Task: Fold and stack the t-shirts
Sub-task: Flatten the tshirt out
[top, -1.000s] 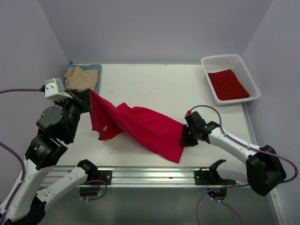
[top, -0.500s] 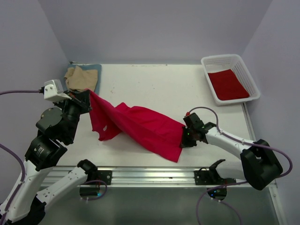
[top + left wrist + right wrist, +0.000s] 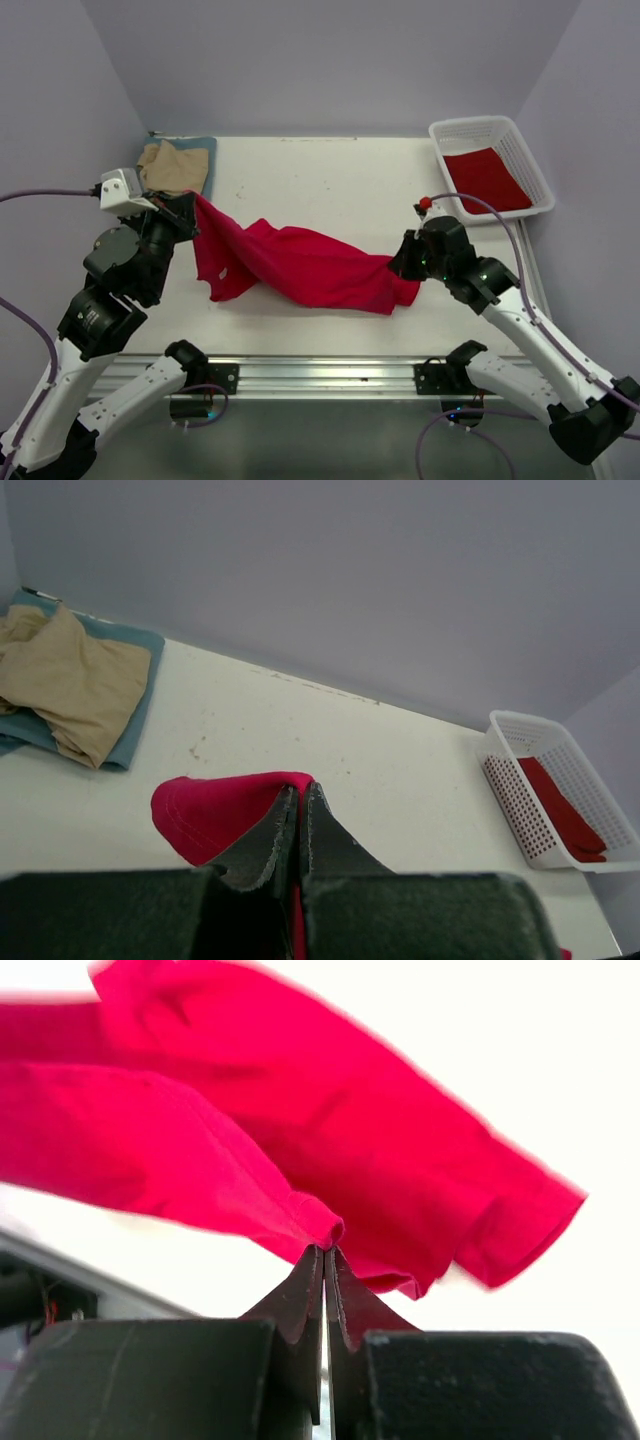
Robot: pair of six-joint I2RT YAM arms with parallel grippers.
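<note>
Strung low across the near bench (image 3: 330, 180), the red t-shirt (image 3: 300, 268) runs lengthwise from the right end effector (image 3: 403, 262) to the raised left end effector (image 3: 188, 205), each pinching one end, the tan t-shirt (image 3: 165, 160) lying beyond the left one.

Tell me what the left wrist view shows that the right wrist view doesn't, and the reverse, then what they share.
Only left wrist: the tan shirt lying on the blue-grey shirt, and the white basket holding a second red shirt. Only right wrist: long draped folds of the held red t-shirt. Both: jaws shut on that red t-shirt, the left gripper in one, the right gripper in the other.
</note>
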